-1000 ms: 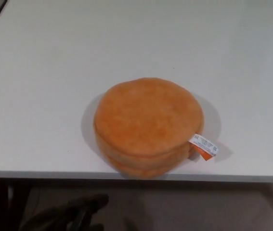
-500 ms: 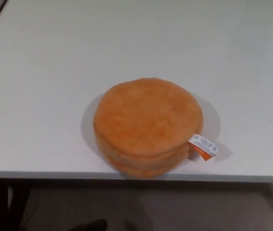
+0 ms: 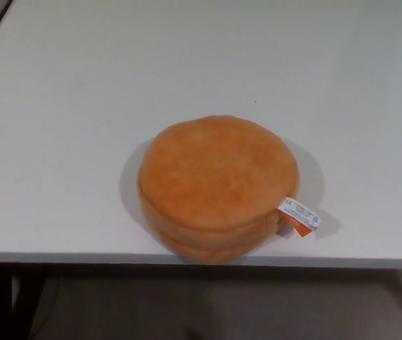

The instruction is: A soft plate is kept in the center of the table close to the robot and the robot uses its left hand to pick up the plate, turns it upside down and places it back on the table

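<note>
The left hand drops right out of the picture now: a second ago its dark fingers were showing below the table's near edge, half a second ago only a sliver of them, and at this moment neither hand is in view, so there is no telling whether the fingers are spread or closed. The soft orange plate (image 3: pixel 218 185) has not budged through all of that. It sits flat on the white table (image 3: pixel 66 142), near the middle and right up at the near edge, its broad face up and a seam running round its side. A small white-and-orange tag (image 3: pixel 300 216) sticks out from its right rim and lies on the tabletop. With the plate at rest and the hand gone below, my reading is one of two things: the flip is done and the arm has retired, or the reach has not begun.
</note>
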Tool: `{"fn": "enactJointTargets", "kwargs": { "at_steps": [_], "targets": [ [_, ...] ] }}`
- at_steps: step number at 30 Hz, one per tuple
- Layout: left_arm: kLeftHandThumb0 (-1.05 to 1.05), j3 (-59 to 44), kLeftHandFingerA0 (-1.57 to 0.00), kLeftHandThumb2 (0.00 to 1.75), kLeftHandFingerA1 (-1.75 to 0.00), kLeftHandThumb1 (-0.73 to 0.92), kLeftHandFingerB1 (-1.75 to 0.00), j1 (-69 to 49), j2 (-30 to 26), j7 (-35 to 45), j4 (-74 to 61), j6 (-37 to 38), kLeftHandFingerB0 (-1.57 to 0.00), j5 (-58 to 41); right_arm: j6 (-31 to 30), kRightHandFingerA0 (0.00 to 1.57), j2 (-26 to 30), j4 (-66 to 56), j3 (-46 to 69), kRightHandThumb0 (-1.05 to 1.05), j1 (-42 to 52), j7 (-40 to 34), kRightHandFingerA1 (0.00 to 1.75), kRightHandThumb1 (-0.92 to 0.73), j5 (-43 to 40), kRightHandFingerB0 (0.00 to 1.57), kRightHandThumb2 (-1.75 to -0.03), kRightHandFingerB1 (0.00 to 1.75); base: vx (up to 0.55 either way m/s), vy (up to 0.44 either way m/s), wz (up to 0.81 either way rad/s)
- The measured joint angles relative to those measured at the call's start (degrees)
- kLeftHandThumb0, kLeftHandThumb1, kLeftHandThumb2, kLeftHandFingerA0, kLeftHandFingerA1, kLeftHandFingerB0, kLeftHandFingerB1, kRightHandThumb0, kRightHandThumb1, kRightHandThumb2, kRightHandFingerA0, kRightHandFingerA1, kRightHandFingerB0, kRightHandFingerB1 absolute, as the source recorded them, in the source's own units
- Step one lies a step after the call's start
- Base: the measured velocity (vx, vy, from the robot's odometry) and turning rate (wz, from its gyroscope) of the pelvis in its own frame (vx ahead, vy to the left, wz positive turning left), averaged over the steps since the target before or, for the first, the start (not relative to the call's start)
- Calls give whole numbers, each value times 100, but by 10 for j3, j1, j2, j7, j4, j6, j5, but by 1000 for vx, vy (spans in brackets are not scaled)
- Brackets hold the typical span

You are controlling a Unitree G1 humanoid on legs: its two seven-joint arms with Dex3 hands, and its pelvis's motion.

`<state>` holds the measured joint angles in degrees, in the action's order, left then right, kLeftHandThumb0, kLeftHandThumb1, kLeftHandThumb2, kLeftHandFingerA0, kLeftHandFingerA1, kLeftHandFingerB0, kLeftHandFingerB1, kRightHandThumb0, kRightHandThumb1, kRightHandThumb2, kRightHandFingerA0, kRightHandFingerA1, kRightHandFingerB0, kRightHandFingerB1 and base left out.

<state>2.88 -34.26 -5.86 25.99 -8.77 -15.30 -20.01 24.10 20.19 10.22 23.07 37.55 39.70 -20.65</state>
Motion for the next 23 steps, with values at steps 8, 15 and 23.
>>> {"fn": "enactJointTargets", "kwargs": {
  "at_steps": [8,15,23],
  "targets": [
    [-99,-6,-6,110,-50,67,-36,-9,21,0,57,75,-3,13,2,22,0,10,0,-80,0,0,41,-92,0,15,-69,26,0,0,0],
    [-102,-14,-2,111,-49,70,-34,-11,36,0,98,139,-1,21,6,22,0,18,0,-81,-1,0,41,-92,0,14,-69,27,0,0,0],
    [-101,-20,0,111,-46,68,-30,-11,42,0,134,213,-1,34,14,22,0,31,0,-81,-1,0,41,-92,0,14,-69,27,0,0,0]
  ]
}}
